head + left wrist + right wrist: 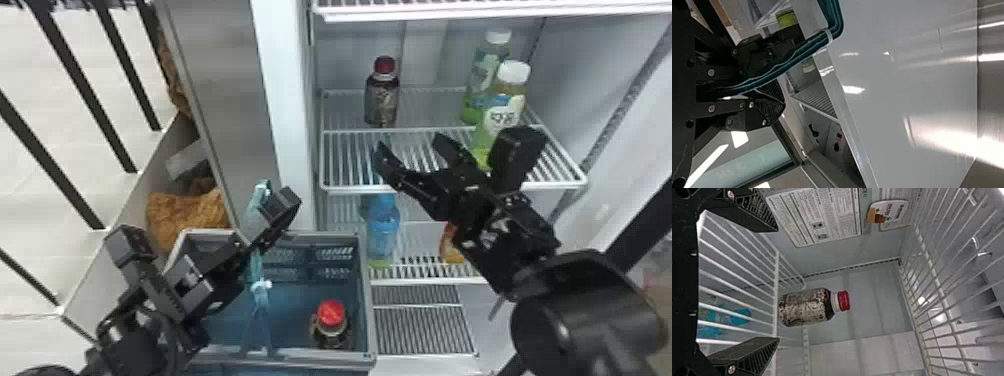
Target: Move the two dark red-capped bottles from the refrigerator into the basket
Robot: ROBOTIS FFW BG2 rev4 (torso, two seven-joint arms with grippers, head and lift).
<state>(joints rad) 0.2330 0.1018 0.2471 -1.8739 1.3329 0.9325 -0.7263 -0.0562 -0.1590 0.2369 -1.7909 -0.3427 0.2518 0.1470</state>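
Upright on the refrigerator shelf [350, 188] is one dark red-capped bottle [382, 102]. My right gripper [412, 147] stands open in front of it and lower. In the right wrist view the bottle [805, 306] lies beyond the open right gripper [777, 283], untouched. The other dark bottle [331, 330] stands inside the basket [370, 305], red cap up, near its right wall. Above the basket, my left gripper [280, 210] is shut on a teal strap [257, 280]. That strap [805, 49] runs through the left gripper [775, 94] in its wrist view.
Two white-capped green bottles [505, 107] stand right of the dark bottle on the same shelf. One shelf lower are a blue bottle [383, 230] and an orange item [451, 245]. A white refrigerator post [287, 110] rises behind the basket.
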